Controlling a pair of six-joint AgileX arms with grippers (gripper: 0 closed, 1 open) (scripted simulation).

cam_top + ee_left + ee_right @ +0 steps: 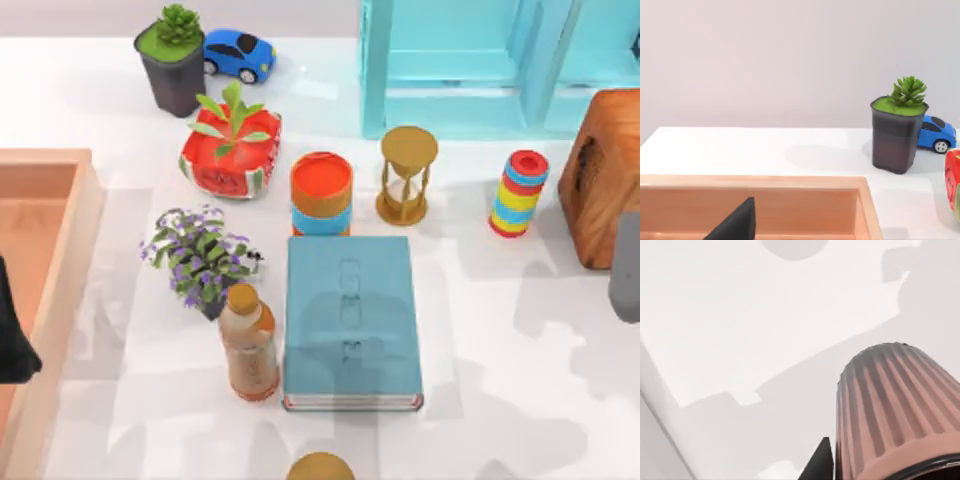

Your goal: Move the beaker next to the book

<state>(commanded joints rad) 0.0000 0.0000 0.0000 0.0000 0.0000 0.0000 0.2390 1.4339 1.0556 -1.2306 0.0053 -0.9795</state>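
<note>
Beaker (pixel 895 410) beside right hand's finger (pixel 820 462) (wrist view).

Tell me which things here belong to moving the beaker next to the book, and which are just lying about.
Job: beaker, book.
Lying about: can, hourglass, bottle, toy car, ring stack, succulent, tray.

A bottle (pixel 249 343) stands just left of the book (pixel 351 322).
</note>
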